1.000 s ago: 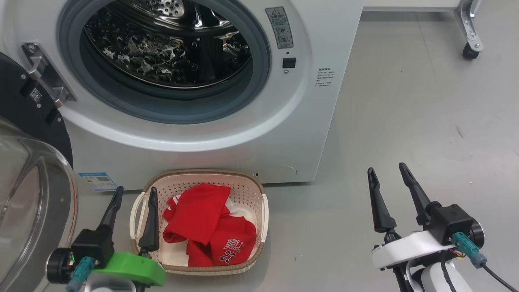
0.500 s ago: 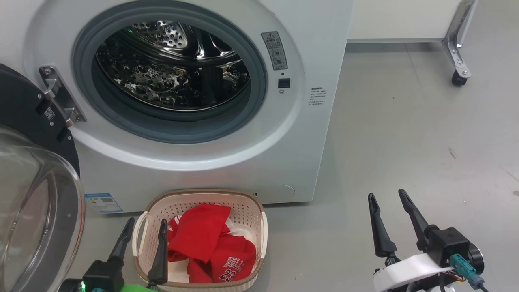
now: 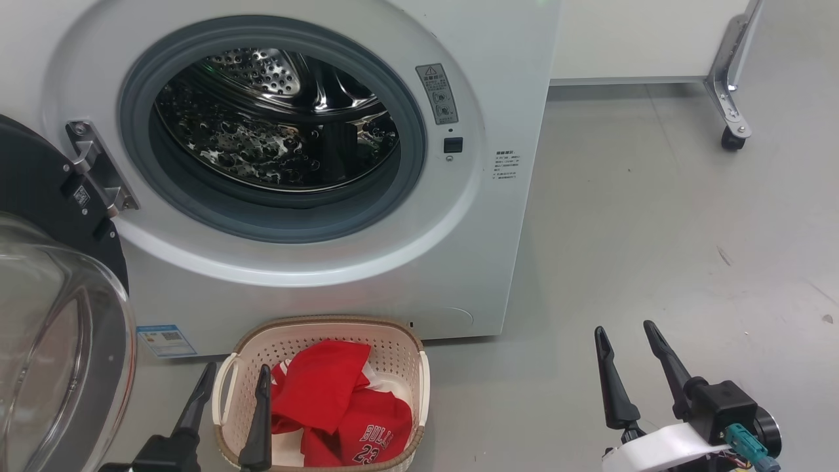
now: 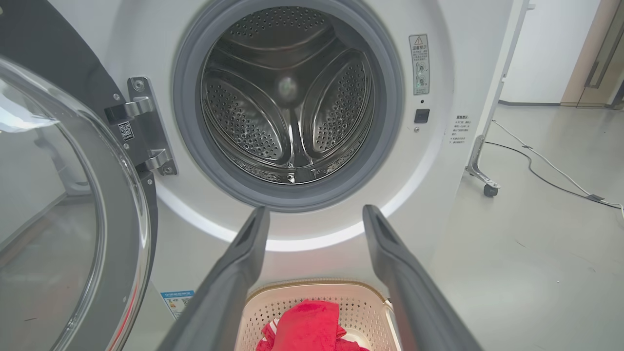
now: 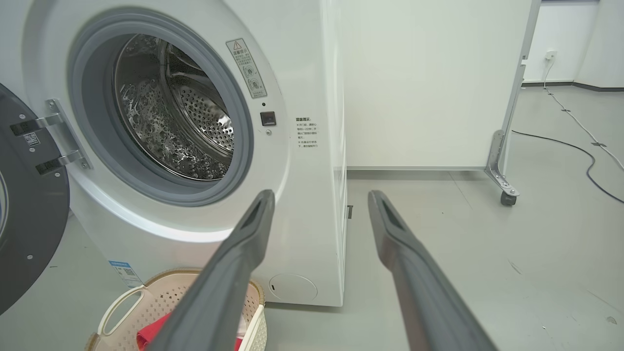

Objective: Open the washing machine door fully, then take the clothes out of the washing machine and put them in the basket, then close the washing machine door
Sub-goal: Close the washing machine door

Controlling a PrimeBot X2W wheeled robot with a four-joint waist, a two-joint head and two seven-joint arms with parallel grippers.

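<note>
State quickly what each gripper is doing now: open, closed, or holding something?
Left gripper: open, holding nothing.
Right gripper: open, holding nothing.

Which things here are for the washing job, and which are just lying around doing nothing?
For the job:
- big white front-loading washing machine
- its round glossy black door with the clear glass bowl, open
- small cream perforated plastic basket
- bright red clothes, lying in it

Just lying about:
- white panel on a wheeled metal leg
- dark cable on the grey floor
</note>
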